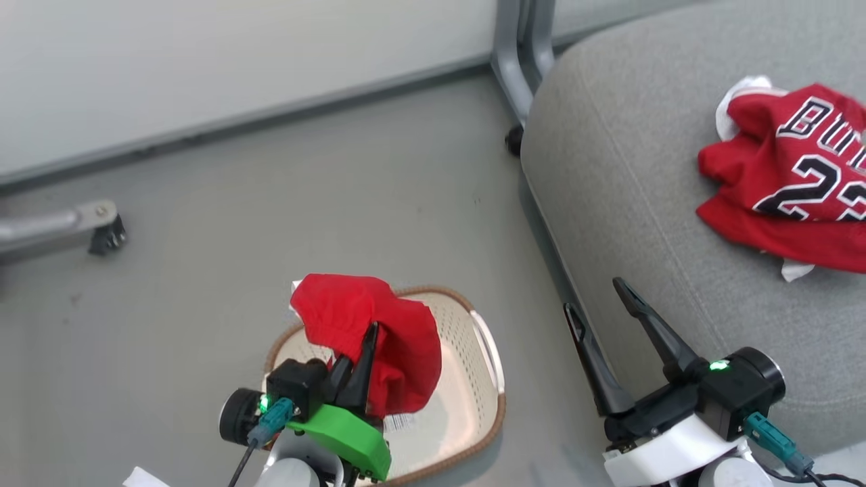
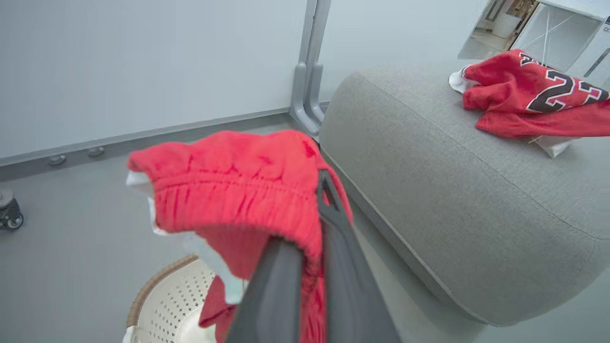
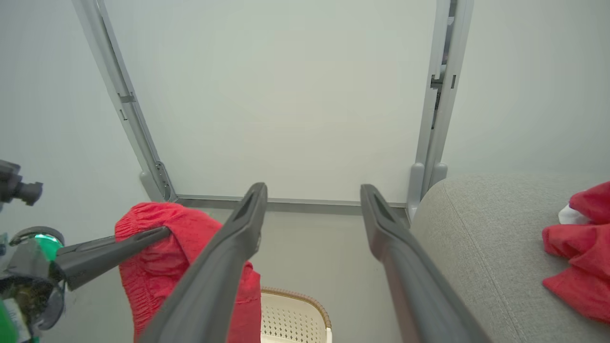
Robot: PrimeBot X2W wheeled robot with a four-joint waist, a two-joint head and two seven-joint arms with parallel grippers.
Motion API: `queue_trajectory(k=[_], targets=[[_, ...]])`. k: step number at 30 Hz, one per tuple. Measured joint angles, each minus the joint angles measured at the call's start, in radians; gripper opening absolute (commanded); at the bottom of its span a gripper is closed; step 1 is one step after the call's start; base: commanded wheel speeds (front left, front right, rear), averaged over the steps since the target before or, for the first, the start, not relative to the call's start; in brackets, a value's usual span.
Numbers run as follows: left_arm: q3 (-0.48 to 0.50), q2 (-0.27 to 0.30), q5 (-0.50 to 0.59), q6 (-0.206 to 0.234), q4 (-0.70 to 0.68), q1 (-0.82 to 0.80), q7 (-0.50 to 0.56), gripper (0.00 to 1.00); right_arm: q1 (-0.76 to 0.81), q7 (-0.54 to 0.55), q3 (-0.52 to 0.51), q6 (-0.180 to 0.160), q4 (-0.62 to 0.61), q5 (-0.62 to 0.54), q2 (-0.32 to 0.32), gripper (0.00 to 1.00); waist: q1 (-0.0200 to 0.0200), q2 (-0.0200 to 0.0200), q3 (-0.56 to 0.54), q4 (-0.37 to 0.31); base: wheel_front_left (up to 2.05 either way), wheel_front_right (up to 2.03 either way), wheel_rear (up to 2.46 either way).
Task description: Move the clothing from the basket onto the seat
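My left gripper (image 1: 369, 335) is shut on the plain red piece (image 1: 369, 338), which hangs from its fingers above the cream-white basket (image 1: 473, 358) on the floor. In the left wrist view the red piece (image 2: 238, 190) drapes over the dark fingers (image 2: 333, 224), with the basket (image 2: 167, 300) below. The "BULLS 23" jersey (image 1: 791, 182) lies crumpled on the grey seat (image 1: 629, 169) at the right. My right gripper (image 1: 599, 297) stands open and holds nothing at the seat's near edge. In the right wrist view its fingers (image 3: 248, 224) spread wide, the red piece (image 3: 162, 252) at the left.
A pale wall and a grey metal post (image 1: 517, 54) stand behind the seat. A caster leg (image 1: 95, 226) reaches in from the left. Bare grey floor (image 1: 304, 196) lies between the basket and the wall.
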Motion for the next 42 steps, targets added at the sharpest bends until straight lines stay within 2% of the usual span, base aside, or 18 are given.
queue_trajectory(k=[8,14,23,33,42], targets=[[0.012,-0.002,0.018,0.007,-0.126,0.020,0.000,0.00,0.019,0.000,0.018,0.000,0.015,0.004,0.004,1.00,0.0000,0.0000,-0.147,0.017,0.00,0.00,0.00],[-0.007,-0.003,0.017,0.012,-0.201,0.019,0.000,0.00,0.027,0.000,0.020,0.000,0.022,0.007,0.008,1.00,0.0000,0.0000,-0.194,0.028,0.00,0.00,0.00],[-0.054,-0.003,0.017,0.017,-0.304,-0.002,0.000,0.00,0.030,0.000,0.032,0.000,0.045,0.014,0.009,1.00,0.0000,0.0000,-0.196,0.032,0.00,0.00,0.00],[-0.162,-0.003,-0.021,0.016,-0.380,-0.048,0.000,0.00,-0.008,0.000,0.100,0.000,0.110,0.034,0.003,1.00,0.0000,0.0000,-0.193,0.034,0.00,0.00,0.00],[-0.262,-0.003,-0.055,0.022,-0.458,-0.073,0.000,0.00,-0.037,0.000,0.160,0.000,0.228,-0.006,-0.026,1.00,0.0001,0.0000,-0.197,0.033,0.00,0.00,0.00]])
